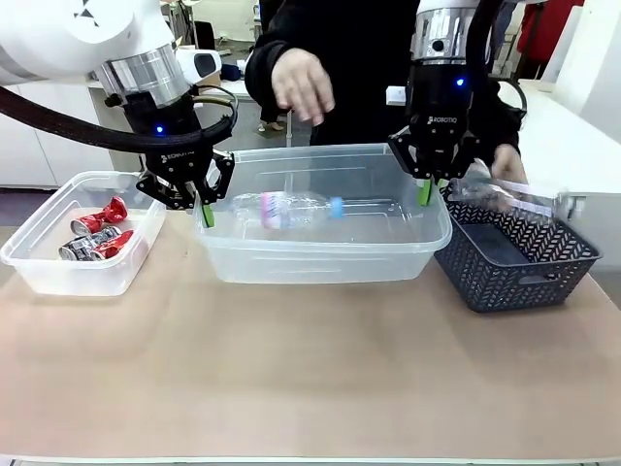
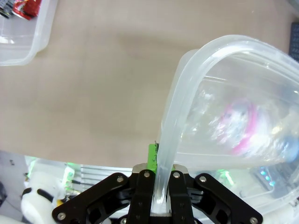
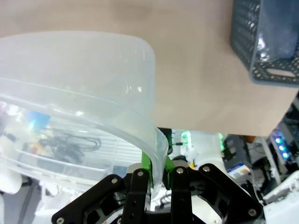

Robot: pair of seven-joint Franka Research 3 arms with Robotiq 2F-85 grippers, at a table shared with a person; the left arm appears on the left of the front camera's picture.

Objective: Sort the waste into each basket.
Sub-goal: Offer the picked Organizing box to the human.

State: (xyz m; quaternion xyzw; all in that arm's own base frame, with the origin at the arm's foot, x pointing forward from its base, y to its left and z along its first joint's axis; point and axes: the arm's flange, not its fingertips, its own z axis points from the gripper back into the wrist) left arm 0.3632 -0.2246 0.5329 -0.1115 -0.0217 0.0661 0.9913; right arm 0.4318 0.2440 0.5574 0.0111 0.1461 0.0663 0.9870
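Held above brown surface (image 1: 310, 379): large tub (image 1: 320, 254), bottle (image 1: 291, 209) inside lengthwise; left gripper (image 1: 206, 206) clamps 9 o'clock rim, right gripper (image 1: 424, 191) 3 o'clock rim.

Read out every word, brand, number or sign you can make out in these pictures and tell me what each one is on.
"ROBOTIQ", white print on the black body of the right pincer.
"ROBOTIQ", white print on the black body of the left pincer, small and tilted, only just readable.
Label of the plastic bottle in the large clear tub: pink and pale, print too blurred to read.
Red-and-silver cans in the small clear tub: print too small to read.
Both wrist views: no readable text.
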